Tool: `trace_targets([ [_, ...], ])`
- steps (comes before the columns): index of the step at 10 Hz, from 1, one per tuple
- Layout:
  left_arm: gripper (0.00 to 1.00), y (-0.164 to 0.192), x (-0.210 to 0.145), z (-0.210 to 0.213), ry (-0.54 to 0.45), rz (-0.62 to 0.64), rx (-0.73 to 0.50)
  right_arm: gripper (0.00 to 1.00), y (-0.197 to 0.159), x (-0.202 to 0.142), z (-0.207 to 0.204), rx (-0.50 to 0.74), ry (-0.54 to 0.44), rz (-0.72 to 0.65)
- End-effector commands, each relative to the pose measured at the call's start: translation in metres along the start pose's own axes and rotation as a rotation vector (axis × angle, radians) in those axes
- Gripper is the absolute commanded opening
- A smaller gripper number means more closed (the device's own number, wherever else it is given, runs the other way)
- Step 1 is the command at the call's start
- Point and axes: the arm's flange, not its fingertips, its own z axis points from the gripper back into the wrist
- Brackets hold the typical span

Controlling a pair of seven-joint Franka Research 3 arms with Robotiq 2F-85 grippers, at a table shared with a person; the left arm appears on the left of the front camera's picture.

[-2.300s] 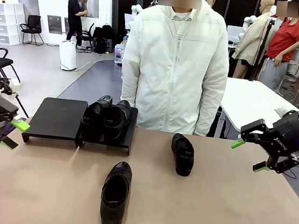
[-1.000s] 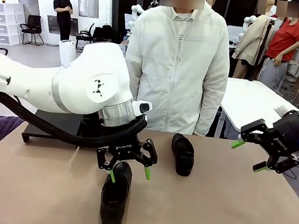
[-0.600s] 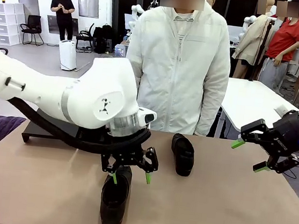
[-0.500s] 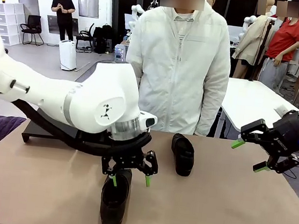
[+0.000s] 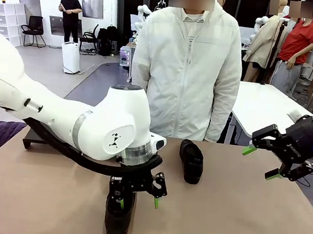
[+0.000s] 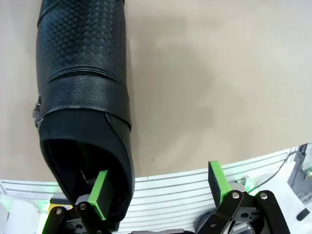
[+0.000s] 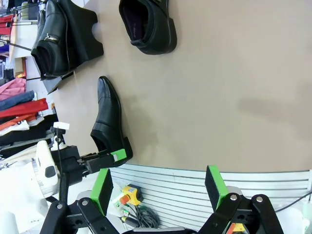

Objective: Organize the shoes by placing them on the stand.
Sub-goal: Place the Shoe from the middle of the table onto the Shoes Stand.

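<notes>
One black shoe lies near the table's front, toe away from me. My left gripper hangs open over its heel end. In the left wrist view one green pad sits at that shoe's heel opening, and the other pad stands clear over bare table. A second shoe lies in front of the person. The stand is mostly hidden behind my left arm. The right wrist view shows two shoes on the stand. My right gripper hovers open at the right edge.
A person in a white jacket stands at the far side, close to the table. My left arm spans the left half of the table. A white table stands behind on the right.
My left arm has swung in from the left and come down over the near shoe's heel, its jaws still open. The right arm and the shoes have not moved.
</notes>
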Motion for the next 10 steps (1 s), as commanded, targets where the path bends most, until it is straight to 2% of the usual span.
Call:
trace_targets([
  [1,1.0,-0.0059,0.0021,-0.0068,-0.034,0.042,0.042,1.0,0.0026,-0.0006,0.0011,0.014,0.001,-0.023],
  [4,1.0,-0.0115,0.0024,-0.0111,-0.052,0.029,0.064,1.0,0.0026,-0.0006,0.0011,0.014,0.001,-0.023],
  [5,0.4,-0.0117,0.0032,-0.012,-0.066,0.048,0.076,1.0,0.0026,-0.0006,0.0011,0.014,0.001,-0.023],
  [6,0.0,-0.0111,0.003,-0.0117,-0.064,0.044,0.079,1.0,0.0026,-0.0006,0.0011,0.014,0.001,-0.023],
  [10,0.0,-0.011,0.0024,-0.0121,-0.074,0.047,0.096,1.0,0.0026,-0.0006,0.0011,0.014,0.001,-0.023],
])
